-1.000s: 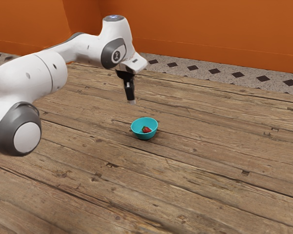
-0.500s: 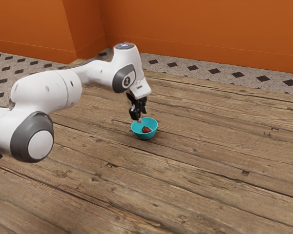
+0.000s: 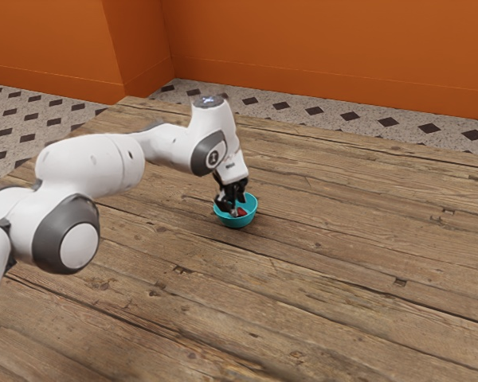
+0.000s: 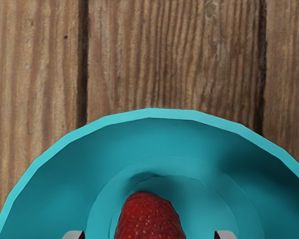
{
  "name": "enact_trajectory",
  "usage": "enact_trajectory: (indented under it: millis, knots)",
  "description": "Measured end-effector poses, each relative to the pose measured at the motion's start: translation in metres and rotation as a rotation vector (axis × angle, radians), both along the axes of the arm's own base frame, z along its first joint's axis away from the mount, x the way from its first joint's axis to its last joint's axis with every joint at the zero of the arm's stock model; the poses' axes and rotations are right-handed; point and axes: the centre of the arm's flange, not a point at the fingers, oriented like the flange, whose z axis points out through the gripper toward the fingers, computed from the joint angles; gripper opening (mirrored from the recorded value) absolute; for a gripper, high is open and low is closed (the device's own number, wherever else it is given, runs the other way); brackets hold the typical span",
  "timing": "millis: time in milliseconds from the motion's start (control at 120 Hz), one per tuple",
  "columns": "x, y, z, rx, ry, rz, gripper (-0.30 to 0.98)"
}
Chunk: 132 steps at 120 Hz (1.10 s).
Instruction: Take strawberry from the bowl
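Your end effector [image 3: 238,209], black, two-fingered: lower than half a second ago, when it hung at the rim; its fingertips now reach down inside the bowl [image 3: 237,224]. State: fingers spread wider than the fruit, one to each side, a gap between each and the fruit, nothing held. Your arm [image 3: 92,165], glossy white with dark grey joint rings, has lowered with it. Bowl and fruit match their earlier places in the exterior view. Bowl: turquoise, smooth and matte, round, its thin rim slightly faceted, walls sloping to a stepped circular base. Table [image 3: 342,255]: brown wooden planks, weathered, with raised grain, dark seams and scattered knots. Beyond it, a flat orange wall [image 3: 303,48] and a speckled grey floor [image 3: 28,123] set with dark diamonds. Strawberry [image 4: 147,219]: one, lying on the bowl's base between your fingers; deep red, blunt and rounded at the end you see in the wrist view, skin dimpled and dotted with small pale seeds.
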Motion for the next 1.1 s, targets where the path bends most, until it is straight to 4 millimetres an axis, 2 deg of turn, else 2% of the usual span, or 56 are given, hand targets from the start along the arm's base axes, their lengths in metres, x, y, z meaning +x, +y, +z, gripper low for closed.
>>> enact_trajectory:
  millis: [425, 742, 908, 975, 1050, 1100]
  knots:
    - [0.001, 0.000, -0.015, 0.000, -0.009, -0.043, 0.29]
    - [0.002, 0.000, -0.012, -0.002, -0.018, -0.043, 0.07]
    - [-0.001, -0.011, 0.015, -0.001, -0.024, -0.054, 0.08]
    - [-0.002, -0.016, 0.039, 0.001, -0.033, -0.060, 0.09]
    - [-0.006, -0.037, 0.070, 0.003, -0.046, -0.086, 0.09]
    - [-0.010, -0.059, 0.082, 0.003, -0.046, -0.111, 0.09]
